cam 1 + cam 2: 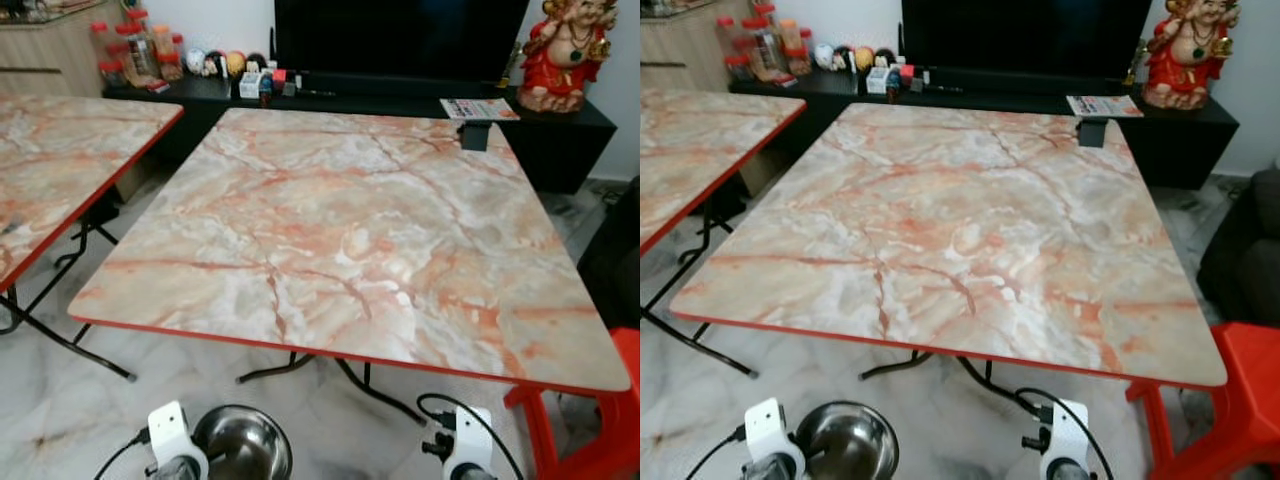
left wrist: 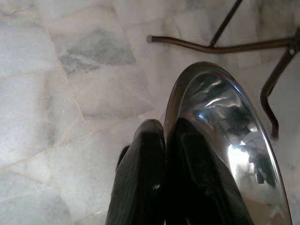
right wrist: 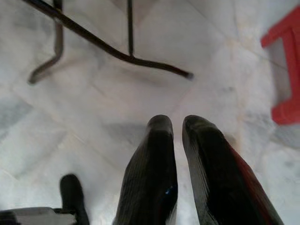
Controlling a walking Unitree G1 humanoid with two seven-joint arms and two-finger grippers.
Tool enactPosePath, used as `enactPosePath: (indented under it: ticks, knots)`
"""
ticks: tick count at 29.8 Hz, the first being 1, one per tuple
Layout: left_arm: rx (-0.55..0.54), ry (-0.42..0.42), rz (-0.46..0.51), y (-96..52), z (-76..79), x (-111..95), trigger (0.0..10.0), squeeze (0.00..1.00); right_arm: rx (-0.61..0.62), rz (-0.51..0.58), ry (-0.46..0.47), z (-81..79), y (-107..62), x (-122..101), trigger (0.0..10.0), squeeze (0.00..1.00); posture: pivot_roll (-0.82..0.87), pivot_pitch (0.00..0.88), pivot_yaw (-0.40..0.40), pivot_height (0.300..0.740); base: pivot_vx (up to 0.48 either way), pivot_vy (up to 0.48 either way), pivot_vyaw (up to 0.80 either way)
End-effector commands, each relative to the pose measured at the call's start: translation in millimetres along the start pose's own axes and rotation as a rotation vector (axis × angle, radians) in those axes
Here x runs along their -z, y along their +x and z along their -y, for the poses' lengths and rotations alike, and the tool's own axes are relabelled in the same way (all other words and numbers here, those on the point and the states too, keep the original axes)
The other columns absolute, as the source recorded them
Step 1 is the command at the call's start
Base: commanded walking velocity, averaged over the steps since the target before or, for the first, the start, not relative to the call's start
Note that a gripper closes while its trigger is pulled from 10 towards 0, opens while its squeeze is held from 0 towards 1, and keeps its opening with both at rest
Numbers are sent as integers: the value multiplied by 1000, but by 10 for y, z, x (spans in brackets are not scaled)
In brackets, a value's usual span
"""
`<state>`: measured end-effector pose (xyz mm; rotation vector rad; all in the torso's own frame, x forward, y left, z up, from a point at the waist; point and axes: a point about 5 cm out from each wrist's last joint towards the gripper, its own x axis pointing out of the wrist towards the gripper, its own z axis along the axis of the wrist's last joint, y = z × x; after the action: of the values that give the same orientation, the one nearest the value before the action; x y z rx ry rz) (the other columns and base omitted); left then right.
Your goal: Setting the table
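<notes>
A shiny steel bowl hangs low in front of me, below the near edge of the marble-patterned table. My left gripper is shut on the bowl's rim, one finger inside and one outside. My right gripper hangs over the floor with its two black fingers close together and nothing between them. Both wrists show at the bottom of the eye views, under the table's edge.
A second marble table stands at the left. A red plastic stool is at the right near the table's corner. Black folding legs run under the table. A dark TV console with small items and a red statue lines the back.
</notes>
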<state>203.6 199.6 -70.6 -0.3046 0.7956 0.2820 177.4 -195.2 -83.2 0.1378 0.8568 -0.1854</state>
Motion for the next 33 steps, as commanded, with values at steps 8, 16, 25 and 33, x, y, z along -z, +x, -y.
enactPosePath:
  ticks: [8, 16, 25, 33]
  knots:
    - [-160, 1, 1, -68, -283, 104, 10000, 0, -10, -4, -8, -30, 4, -3, 10000, 0, -14, 0, -30, 740, 0, 0, 0]
    - [-415, -70, 92, -222, -750, 126, 10000, 0, -19, -9, -18, -51, 5, 3, 10000, 0, 15, 0, -42, 740, 0, 0, 0]
    - [-811, -210, 365, -563, -1509, -245, 10000, 0, -47, -10, -55, -95, 22, -41, 10000, 0, 75, 0, -83, 740, 0, 0, 0]
    - [-817, -237, 780, -742, -1646, -1197, 10000, 0, -59, -11, -74, -126, 31, -65, 10000, 0, 94, 0, -98, 740, 0, 0, 0]
